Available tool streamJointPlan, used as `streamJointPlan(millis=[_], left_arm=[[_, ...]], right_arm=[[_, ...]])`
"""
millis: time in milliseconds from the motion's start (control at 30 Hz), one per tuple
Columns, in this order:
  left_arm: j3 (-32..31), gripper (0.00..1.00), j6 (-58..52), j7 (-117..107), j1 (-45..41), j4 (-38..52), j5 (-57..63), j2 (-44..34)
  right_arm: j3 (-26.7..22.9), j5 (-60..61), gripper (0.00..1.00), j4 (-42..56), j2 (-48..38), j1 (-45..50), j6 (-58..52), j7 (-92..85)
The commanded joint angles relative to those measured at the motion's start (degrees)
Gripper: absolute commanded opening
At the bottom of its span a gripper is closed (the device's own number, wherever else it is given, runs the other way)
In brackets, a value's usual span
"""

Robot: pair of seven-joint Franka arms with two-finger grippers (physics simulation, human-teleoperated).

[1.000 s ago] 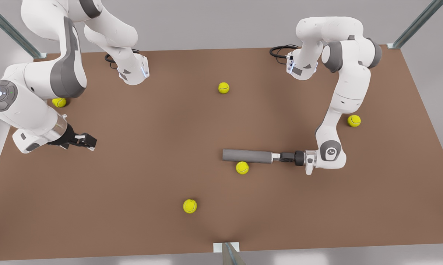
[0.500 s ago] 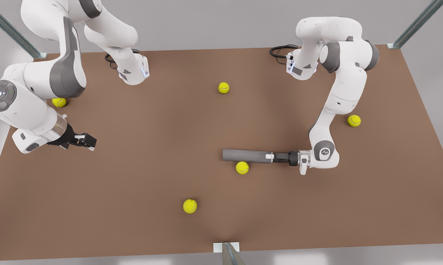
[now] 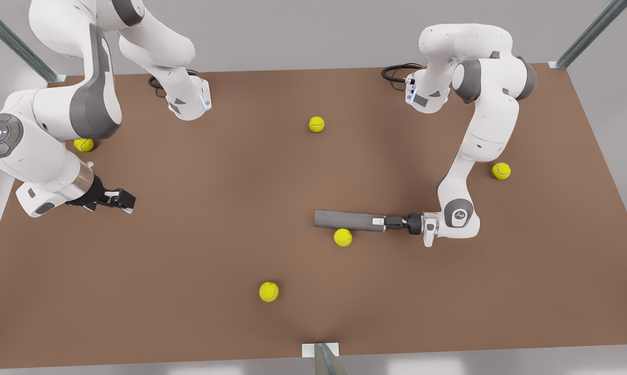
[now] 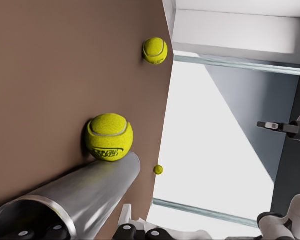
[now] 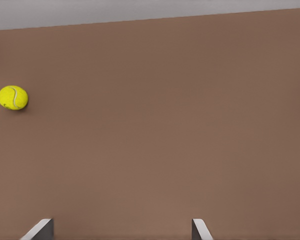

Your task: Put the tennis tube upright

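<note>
now tennis tube (image 3: 348, 220) end at left hand (image 3: 380, 222).

Tennis tube (image 3: 348, 220) lying flat on table (image 3: 198, 260), five tennis balls scattered.
Nearest ball (image 3: 343, 237) touching tube's front side; another (image 3: 269, 291) further front, one (image 3: 316, 124) behind centre, one (image 3: 501, 171) at front view's right, one (image 3: 84, 145) far left. Left gripper (image 3: 380, 222) at tube's right end; right gripper (image 3: 124, 200) well apart, over table's left.
</note>
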Motion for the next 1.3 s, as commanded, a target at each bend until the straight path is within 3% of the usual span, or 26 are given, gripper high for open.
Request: streamJointPlan(millis=[0, 267, 733, 1267], left_arm=[[0.00, 0.33, -0.17, 0.00, 0.00, 0.00, 0.14, 0.01], [0.00, 0.22, -0.96, -0.53, 0.09, 0.18, 0.32, -0.34], [0.35, 0.21, -1.75, -1.85, 0.26, 0.26, 3.13, -2.63], [6.15, 0.21, -3.42, -14.06, 0.62, 0.62, 18.60, -13.88]], right_arm=[[0.00, 0.00, 1.00, 0.00, 0.00, -0.05, -0.03, -0.09], [0.00, 0.00, 1.00, 0.00, 0.00, -0.13, -0.03, -0.09], [0.00, -0.09, 1.00, 0.00, 0.00, 0.57, -0.03, 0.18], [-0.17, -1.32, 1.00, 0.00, -0.09, -2.51, -0.82, 0.00]])
